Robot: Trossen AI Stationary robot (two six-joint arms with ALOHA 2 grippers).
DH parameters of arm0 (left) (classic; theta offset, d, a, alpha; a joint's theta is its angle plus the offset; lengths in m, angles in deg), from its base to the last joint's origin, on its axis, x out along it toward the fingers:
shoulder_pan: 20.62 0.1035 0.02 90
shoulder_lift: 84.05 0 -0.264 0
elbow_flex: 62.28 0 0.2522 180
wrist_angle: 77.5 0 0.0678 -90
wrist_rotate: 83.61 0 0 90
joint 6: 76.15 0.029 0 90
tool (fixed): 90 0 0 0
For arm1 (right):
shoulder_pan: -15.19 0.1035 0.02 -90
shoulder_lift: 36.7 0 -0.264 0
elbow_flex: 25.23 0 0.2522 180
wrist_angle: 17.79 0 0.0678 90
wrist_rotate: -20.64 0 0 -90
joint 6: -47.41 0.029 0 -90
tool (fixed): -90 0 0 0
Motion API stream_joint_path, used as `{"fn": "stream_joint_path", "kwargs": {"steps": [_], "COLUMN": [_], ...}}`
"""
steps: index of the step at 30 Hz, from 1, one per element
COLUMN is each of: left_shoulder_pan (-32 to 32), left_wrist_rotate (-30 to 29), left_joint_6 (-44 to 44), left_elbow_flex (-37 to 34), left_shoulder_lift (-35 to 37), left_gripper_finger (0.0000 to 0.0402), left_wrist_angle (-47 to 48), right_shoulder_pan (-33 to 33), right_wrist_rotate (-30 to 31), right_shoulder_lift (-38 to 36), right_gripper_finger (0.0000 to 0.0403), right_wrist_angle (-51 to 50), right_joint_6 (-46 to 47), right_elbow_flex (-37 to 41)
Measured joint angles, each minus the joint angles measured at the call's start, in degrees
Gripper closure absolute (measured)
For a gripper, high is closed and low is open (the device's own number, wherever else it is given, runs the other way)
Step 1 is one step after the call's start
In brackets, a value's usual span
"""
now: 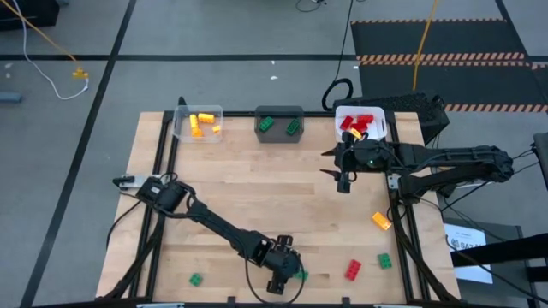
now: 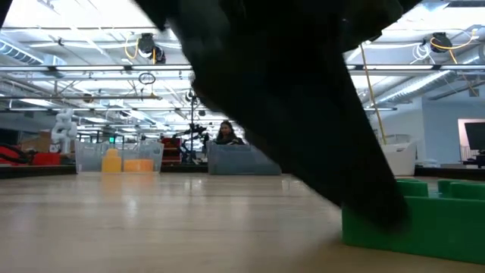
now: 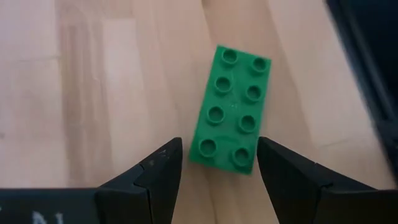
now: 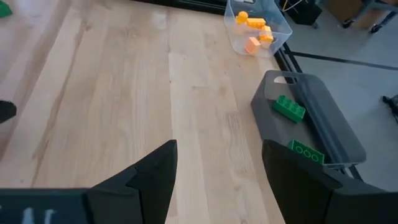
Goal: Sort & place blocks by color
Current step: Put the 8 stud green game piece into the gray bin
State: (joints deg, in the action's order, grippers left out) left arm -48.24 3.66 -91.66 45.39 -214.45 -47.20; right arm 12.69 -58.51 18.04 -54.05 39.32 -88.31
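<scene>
The left arm reaches from its base near the table's point(image 1: 257, 184) left side down to the near edge, wrist bent so the left gripper point(image 3: 217, 165) points down at a slant over a green brick point(image 3: 231, 115). Its fingers point(image 3: 158, 174) stand apart on either side of the brick's end, not touching it, with bare wood all round the brick. In the high view that gripper point(image 1: 282, 272) sits just inside the near edge, leaving little room on that side and open tabletop toward the bins.

The right arm stretches in from the table's right side, its right gripper point(image 1: 344, 178) hanging just in front of the white bin point(image 1: 341, 115), fingers spread and empty. Ahead of it the wrist camera shows open wood, the grey bin point(image 4: 323, 124) with green bricks inside and the clear bin point(image 4: 273, 28) with orange ones.

The white bin holds red bricks point(image 1: 355, 122). Loose on the table: an orange brick point(image 1: 381, 221) near the right edge, a red brick point(image 1: 353, 269) and a green one point(image 1: 384, 261) near the near edge, and another green one point(image 1: 195, 278) left of the left gripper.
</scene>
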Motion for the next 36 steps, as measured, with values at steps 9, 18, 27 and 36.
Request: {"fn": "stream_joint_path", "kwargs": {"steps": [9, 18, 27, 36], "left_shoulder_pan": [0.07, 0.05, 0.07, 1.25], "left_wrist_rotate": [-0.90, -2.12, -4.12, -8.50], "left_joint_6": [1.70, 3.03, 4.38, 2.85], "left_elbow_flex": [0.11, 0.07, 0.04, -0.17], "left_shoulder_lift": [-1.45, -1.61, -1.67, 1.86], "left_gripper_finger": [0.0192, 0.0208, 0.0259, 0.0259], "left_wrist_angle": [-2.52, -3.10, -3.55, 5.83], "right_shoulder_pan": [0.00, 0.00, 0.00, 0.00], "right_wrist_rotate": [-0.11, -0.13, -0.15, -0.43], "right_shoulder_lift": [0.00, 0.00, 0.00, 0.00], "right_gripper_finger": [0.0174, 0.0174, 0.0174, 0.0174], "right_wrist_angle": [-0.38, -0.68, -0.98, -1.40], "right_joint_6": [1.41, 1.43, 1.43, 1.04], "right_elbow_flex": [0.00, 0.00, 0.00, 0.00]}}
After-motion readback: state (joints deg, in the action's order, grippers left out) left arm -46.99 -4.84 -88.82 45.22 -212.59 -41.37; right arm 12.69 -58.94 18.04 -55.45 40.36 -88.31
